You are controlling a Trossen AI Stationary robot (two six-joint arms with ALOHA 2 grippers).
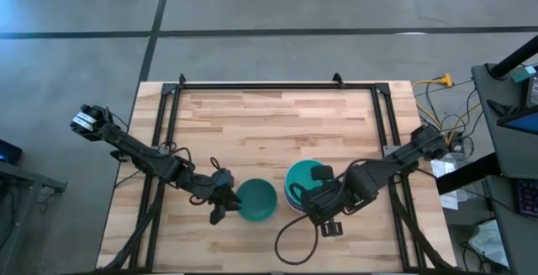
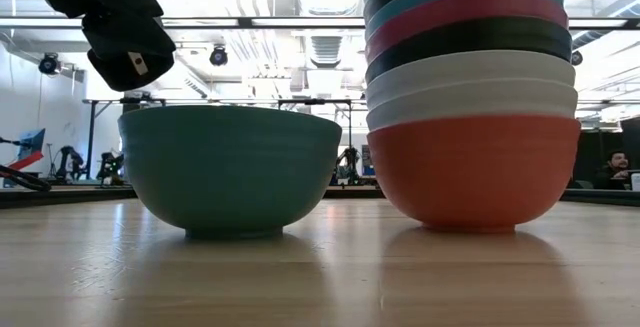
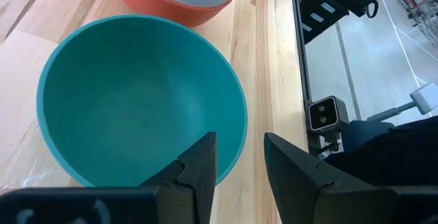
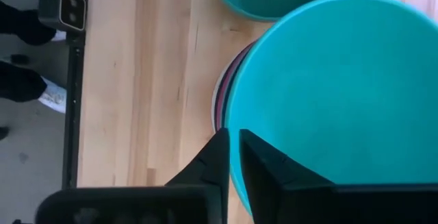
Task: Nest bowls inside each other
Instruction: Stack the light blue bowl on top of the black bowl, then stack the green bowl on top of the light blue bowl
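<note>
We pinch the turquoise bowl (image 4: 342,94) atop the stack (image 2: 472,117) with our right gripper (image 4: 233,157); our left gripper (image 3: 238,157), open, straddles the teal bowl's (image 3: 137,101) rim. A skewed release could topple the stack.

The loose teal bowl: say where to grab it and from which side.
Grip the teal bowl by its thin rim, from above, one finger inside the wall and one outside. It sits upright and open, and the wall is too wide to span. The left gripper already hangs open over the rim on the side away from the stack, which crowds the other side. The right gripper is at the stack's top bowl.
</note>
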